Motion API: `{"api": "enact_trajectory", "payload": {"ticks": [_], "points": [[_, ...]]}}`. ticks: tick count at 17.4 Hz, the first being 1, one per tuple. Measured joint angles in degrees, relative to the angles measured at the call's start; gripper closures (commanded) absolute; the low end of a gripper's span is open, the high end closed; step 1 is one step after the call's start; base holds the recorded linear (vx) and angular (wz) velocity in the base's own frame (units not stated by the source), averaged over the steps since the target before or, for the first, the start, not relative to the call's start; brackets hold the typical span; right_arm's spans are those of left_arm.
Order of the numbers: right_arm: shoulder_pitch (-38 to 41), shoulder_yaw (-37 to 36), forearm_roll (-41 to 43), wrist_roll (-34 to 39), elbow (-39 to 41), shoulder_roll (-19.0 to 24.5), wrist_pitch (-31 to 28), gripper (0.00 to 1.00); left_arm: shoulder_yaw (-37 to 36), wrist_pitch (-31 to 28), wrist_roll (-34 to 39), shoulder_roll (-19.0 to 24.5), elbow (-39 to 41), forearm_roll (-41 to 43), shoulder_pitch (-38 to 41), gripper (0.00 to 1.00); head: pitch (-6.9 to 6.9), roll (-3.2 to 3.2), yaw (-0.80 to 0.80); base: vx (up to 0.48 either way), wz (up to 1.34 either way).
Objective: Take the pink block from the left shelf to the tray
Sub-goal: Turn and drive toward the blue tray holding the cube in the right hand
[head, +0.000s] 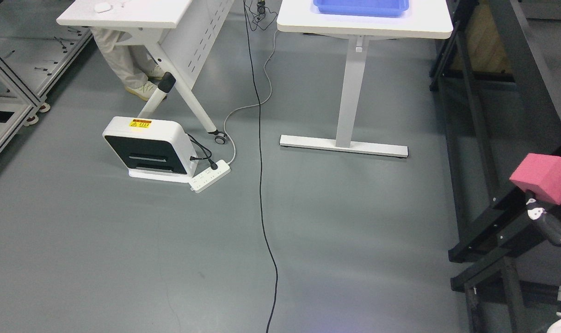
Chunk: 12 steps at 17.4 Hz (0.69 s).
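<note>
A pink block hangs in the air at the right edge of the head view, held by my right hand, whose dark fingers curl under and behind it. The arm comes in from the lower right corner. A blue tray sits on the white table at the top, well ahead and left of the block. My left hand does not show.
A black shelf frame runs down the right side. A black cable crosses the grey floor. A white device and power strip lie under a second white table, where a person's legs show. A metal rack stands left.
</note>
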<state>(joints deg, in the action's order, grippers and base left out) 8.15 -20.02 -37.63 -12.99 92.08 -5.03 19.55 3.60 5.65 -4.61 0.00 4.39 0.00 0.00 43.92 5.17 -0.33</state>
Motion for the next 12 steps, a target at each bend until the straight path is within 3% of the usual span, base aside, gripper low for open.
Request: {"api": "enact_trajectory", "payload": {"ticks": [12], "points": [[0.0,0.2,0.0,0.3,0.0,0.1,0.0,0.98,0.0,0.1,0.0,0.0,0.0,0.0,0.0,0.00,0.00,0.00,0.00,0.058,0.16]]}}
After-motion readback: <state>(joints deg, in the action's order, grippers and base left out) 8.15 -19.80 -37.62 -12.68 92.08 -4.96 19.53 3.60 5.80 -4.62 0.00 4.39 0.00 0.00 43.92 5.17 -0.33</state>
